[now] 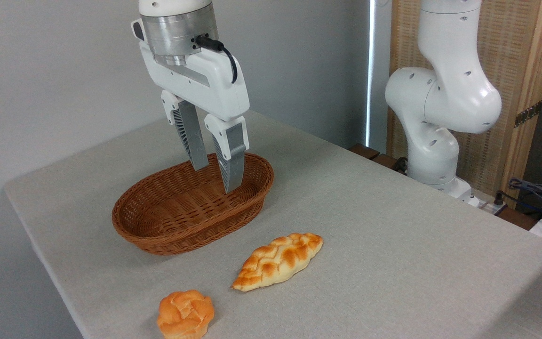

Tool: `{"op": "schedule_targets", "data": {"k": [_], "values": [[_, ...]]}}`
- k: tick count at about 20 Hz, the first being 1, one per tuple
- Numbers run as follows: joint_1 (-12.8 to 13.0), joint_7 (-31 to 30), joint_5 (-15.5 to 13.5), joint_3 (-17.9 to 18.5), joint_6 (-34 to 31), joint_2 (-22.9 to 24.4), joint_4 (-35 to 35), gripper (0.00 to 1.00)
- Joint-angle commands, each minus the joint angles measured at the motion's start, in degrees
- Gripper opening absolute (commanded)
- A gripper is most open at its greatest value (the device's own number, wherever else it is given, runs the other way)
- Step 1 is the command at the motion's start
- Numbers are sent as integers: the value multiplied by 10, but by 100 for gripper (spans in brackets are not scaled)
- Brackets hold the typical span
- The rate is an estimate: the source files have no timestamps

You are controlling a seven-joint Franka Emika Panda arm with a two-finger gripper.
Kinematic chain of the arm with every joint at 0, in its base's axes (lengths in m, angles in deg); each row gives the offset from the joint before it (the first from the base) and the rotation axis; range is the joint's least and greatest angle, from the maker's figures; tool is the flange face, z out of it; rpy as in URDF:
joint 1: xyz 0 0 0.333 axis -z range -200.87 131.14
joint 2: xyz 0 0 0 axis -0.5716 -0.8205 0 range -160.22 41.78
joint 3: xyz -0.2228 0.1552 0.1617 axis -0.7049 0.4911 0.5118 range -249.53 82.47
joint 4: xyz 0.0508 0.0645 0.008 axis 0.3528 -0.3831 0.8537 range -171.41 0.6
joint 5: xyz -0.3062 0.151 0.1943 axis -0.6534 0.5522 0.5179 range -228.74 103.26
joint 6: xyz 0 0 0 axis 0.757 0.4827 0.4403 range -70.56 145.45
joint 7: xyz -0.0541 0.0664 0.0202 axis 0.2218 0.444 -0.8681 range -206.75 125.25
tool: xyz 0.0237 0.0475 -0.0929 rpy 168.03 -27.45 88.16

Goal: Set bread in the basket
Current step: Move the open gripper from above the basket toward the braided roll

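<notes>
The bread (278, 261), a long braided loaf with toasted patches, lies on the grey table in front of the basket and slightly to its right. The basket (158, 233) is an oval reddish-brown wicker one, with nothing inside it. My gripper (215, 179) hangs above the basket's far right part, fingers pointing down, open, with nothing between them. It is well back from the bread and not touching it.
A small round orange knotted bun (186, 314) sits near the table's front edge, left of the loaf. The arm's white base (433, 155) stands off the table's right back side, with cables (539, 193) beyond it. The table's left edge (40, 245) falls away near the basket.
</notes>
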Motion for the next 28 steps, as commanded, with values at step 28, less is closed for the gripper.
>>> {"op": "schedule_targets", "data": {"k": [28], "values": [[1,31,25,25,164,101,-252,100]]}}
